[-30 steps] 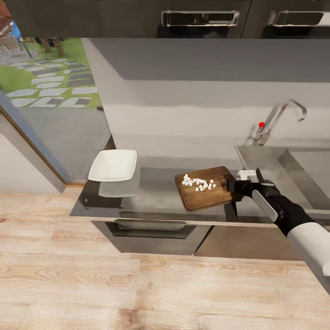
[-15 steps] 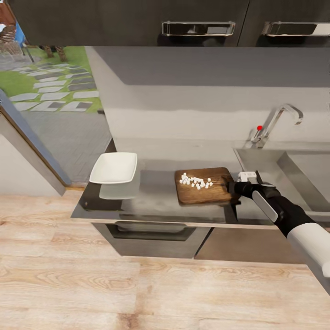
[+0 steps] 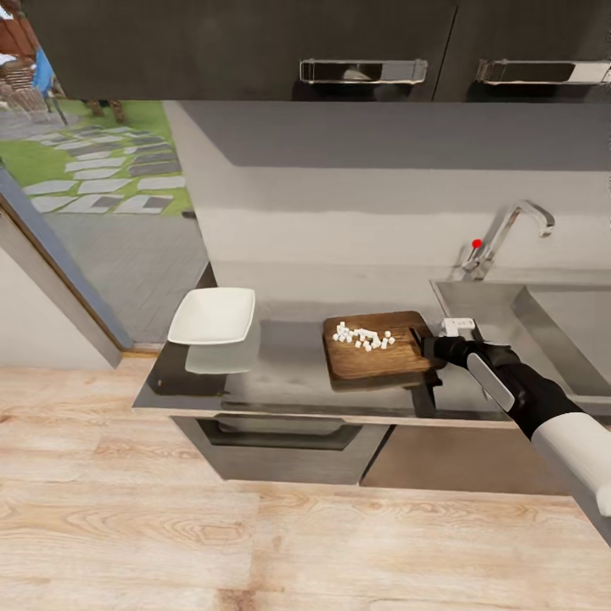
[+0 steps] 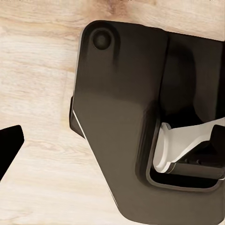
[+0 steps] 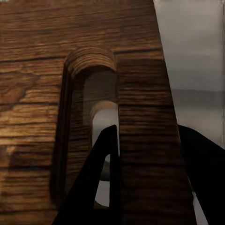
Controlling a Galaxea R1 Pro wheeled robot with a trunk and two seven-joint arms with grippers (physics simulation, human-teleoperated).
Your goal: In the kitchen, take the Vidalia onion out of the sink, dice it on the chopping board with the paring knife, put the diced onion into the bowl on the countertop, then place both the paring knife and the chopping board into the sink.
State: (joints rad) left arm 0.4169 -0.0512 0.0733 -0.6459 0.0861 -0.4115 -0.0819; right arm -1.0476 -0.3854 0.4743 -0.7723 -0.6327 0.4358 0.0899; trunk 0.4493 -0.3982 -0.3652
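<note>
While the right gripper (image 3: 431,346) grips the chopping board (image 3: 373,356) by its sink-side edge, the board sits raised just above the table (image 3: 288,378), its dark shadow falling on the grey surface beneath. In the right wrist view one black finger (image 5: 101,183) passes through the board's slotted handle hole (image 5: 91,126) and the other lies outside the rim, so the fingers are clenched on the board's edge strip. Board roughly level. Diced onion (image 3: 363,337), small pale whitish bits, lies in a loose cluster on the board's far half, toward the wall. The bowl (image 3: 212,316), white and square, stands on the table's left end, well apart from the board. The sink (image 3: 543,327) lies just to the right of the gripper; its chrome tap (image 3: 509,233) with red knob (image 3: 477,243) stands at the back wall.

Left wrist view: dark robot body panel (image 4: 122,117) over pale wood floor (image 4: 37,84); one black fingertip (image 4: 9,145) at each side edge of the picture. The left fingers are released. Dark upper cabinets (image 3: 255,42) hang above.
</note>
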